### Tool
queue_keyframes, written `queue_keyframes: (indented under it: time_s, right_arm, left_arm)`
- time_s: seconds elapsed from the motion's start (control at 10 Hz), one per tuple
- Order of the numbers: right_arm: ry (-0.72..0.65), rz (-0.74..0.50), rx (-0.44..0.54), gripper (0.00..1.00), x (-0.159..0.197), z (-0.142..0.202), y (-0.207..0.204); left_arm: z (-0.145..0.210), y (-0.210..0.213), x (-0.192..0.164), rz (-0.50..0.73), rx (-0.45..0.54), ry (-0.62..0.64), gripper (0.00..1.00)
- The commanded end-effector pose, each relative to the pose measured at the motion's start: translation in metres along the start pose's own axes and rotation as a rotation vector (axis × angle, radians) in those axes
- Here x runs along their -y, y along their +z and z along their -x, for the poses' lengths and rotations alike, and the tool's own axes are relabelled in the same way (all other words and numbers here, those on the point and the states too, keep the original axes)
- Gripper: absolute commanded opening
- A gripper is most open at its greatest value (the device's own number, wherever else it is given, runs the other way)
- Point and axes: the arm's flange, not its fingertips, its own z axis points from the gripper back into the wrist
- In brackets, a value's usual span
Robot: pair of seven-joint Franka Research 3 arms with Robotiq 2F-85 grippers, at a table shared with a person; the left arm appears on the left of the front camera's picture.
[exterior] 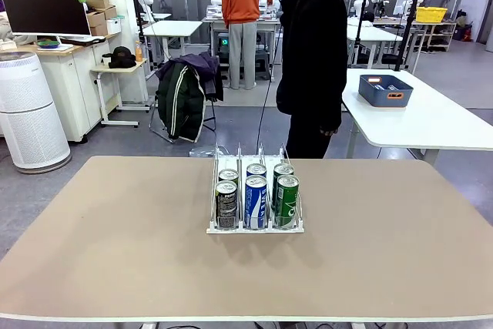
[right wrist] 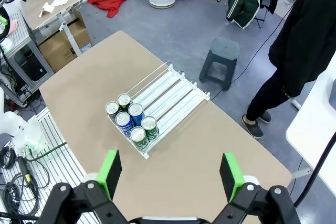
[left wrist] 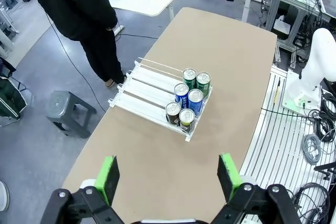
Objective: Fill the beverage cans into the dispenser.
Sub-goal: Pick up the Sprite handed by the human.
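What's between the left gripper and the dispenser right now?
Nothing: in the left wrist view, only bare table lies between the open left gripper and the dispenser, whose six cans sit at its near end.

Two black cans (exterior: 226,204), two blue cans (exterior: 255,201), two green cans (exterior: 286,199), one dispenser (exterior: 254,229).

Front camera: fixed at the near edge of the bench (exterior: 115,267), facing across it toward the person (exterior: 312,59); dispenser (exterior: 255,198) at middle distance; left wrist camera: high, tilted steeply down past the left gripper (left wrist: 168,169); right wrist camera: likewise past the right gripper (right wrist: 170,169), from the opposite end; all three share bench, dispenser, person.
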Motion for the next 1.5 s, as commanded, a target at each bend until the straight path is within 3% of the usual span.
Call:
queue_keyframes:
  time_s: [0.0,0.4,1.4]
  right_arm:
    - [0.0,0.0,0.0,1.0,0.0,0.0,0.0]
    - [-0.044,0.067,0.004,1.0,-0.007,0.003,0.003]
    - [-0.012,0.029,0.002,1.0,-0.002,0.0,0.006]
  left_arm:
    - [-0.003,-0.001,0.002,-0.046,-0.013,0.039,1.0]
    - [-0.013,-0.002,0.013,-0.097,-0.004,0.053,1.0]
    - [-0.017,-0.001,0.012,-0.075,0.005,0.045,1.0]
